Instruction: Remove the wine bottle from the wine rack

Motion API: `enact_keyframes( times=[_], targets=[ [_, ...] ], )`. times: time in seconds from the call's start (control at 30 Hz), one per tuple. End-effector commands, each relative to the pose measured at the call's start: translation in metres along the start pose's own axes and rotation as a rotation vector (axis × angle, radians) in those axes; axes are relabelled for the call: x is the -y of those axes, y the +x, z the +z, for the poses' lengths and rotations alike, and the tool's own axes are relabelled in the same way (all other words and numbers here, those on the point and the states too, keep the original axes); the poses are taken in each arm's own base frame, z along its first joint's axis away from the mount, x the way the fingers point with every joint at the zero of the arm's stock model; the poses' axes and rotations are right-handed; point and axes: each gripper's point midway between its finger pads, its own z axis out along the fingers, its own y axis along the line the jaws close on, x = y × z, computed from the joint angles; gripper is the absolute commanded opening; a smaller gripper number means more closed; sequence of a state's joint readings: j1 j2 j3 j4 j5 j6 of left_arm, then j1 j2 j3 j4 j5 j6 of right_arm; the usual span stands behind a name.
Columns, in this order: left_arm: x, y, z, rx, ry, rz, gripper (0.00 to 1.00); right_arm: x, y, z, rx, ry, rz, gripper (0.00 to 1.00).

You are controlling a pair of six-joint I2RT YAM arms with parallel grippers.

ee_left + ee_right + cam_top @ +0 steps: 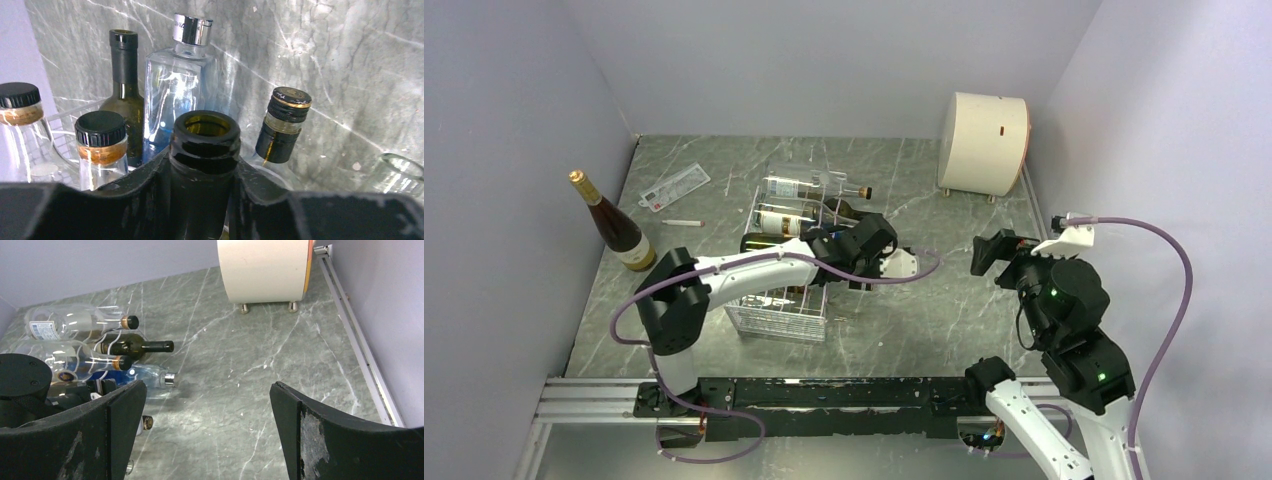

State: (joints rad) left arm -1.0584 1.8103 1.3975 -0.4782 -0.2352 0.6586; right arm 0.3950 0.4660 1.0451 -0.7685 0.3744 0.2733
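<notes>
Green wine bottle (205,150) flat, neck rightward

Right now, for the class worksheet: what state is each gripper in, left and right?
Left gripper: closed on the neck of the dark green wine bottle.
Right gripper: open, holding nothing.
</notes>
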Motion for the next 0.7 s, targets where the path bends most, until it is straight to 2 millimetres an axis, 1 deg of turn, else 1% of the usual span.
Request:
enact_keyframes(
  times=[0.0,0.1,0.2,0.3,0.4,0.53,0.6,0.67],
  targets=[
    [-0.024,-0.017,-0.046,0.078,-0.075,-0.087,0.25,-0.007,-0.007,0.003,0.011,-0.018,0.029,1.0],
    [-0.035,-0.026,-0.066,0.137,-0.114,-0.124,0.23,-0.01,-0.003,0.006,-0.006,-0.026,0.033,1.0],
    [-0.045,-0.033,-0.088,0.194,-0.144,-0.16,0.21,-0.011,-0.006,0.007,-0.004,-0.024,0.039,1.0],
    [-0.053,-0.039,-0.111,0.249,-0.16,-0.185,0.16,-0.013,-0.009,0.008,0.006,-0.026,0.048,1.0],
    [-0.065,-0.043,-0.132,0.303,-0.209,-0.218,0.08,-0.013,-0.013,0.009,0.014,-0.023,0.055,1.0],
    [-0.081,-0.046,-0.163,0.388,-0.272,-0.282,0.07,-0.013,-0.016,0.01,0.013,-0.014,0.055,1.0],
    [-0.089,-0.048,-0.181,0.447,-0.302,-0.318,0.07,-0.012,-0.017,0.01,0.012,-0.01,0.054,1.0],
    [-0.095,-0.047,-0.194,0.486,-0.33,-0.356,0.07,-0.012,-0.019,0.009,0.013,-0.007,0.053,1.0]
  ],
)
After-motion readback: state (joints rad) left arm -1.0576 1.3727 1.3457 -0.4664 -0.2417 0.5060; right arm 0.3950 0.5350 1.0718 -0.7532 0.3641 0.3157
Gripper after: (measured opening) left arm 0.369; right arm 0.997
